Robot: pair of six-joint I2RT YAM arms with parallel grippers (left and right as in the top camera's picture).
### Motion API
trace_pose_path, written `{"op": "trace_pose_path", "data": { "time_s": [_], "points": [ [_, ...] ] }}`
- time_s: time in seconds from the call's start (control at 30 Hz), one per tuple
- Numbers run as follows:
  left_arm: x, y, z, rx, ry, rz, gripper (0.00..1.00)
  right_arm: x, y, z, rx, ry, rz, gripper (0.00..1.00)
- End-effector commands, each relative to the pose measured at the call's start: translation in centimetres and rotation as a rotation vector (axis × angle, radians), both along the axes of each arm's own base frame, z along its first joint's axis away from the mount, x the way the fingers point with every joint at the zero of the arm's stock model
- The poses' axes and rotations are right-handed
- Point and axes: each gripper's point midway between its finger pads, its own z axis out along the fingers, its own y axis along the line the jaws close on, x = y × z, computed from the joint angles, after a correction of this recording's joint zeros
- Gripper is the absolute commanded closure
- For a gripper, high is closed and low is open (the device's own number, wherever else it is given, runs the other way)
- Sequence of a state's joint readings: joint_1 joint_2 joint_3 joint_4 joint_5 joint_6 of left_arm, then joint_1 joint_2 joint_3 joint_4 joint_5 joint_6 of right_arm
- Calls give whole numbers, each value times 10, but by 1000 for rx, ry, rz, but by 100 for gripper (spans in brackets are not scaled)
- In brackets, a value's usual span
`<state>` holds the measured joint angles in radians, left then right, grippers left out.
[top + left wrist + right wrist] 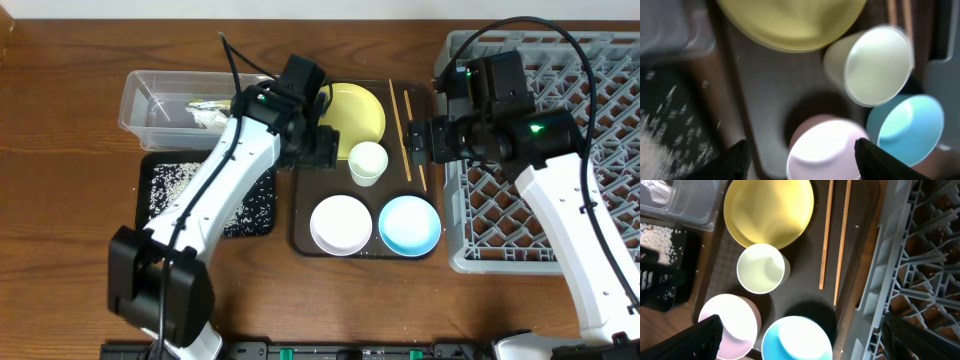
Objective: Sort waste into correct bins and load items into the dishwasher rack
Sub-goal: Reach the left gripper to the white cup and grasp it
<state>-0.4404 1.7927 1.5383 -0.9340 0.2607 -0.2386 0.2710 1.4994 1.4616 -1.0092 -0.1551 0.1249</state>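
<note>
Cup (just beside plate) could topple if left pincer or right pincer, both apart, empty, clips it.

The plate was yellow, the cup and one bowl white, the other bowl light blue, the rack a grey lattice.
</note>
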Motion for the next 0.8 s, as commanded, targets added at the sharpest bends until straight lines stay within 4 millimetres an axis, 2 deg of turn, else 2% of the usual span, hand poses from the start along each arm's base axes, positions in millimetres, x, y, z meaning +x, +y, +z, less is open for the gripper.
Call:
{"op": "trace_pose_path", "data": {
  "time_s": [0.0, 0.2, 0.53, 0.67, 0.7, 0.77],
  "points": [
    [3, -19, -21, -27, 34, -73, 30, 2, 5, 6, 1, -15, 4, 1],
    [5, -33, -44, -4, 39, -131, 32, 1, 5, 5, -1, -11, 3, 1],
    [18, -50, -42, -35, -34, -159, 32, 3, 2, 5, -16, -17, -6, 1],
    [19, -54, -54, -29, -22, -166, 32, 3, 2, 5, -16, -17, -6, 1],
    [18, -55, -61, -23, -8, -167, 34, 3, 2, 5, -16, -17, -6, 1],
    [16, -54, -74, -10, 21, -168, 47, 3, 2, 5, -16, -17, -6, 1]
  ]
}}
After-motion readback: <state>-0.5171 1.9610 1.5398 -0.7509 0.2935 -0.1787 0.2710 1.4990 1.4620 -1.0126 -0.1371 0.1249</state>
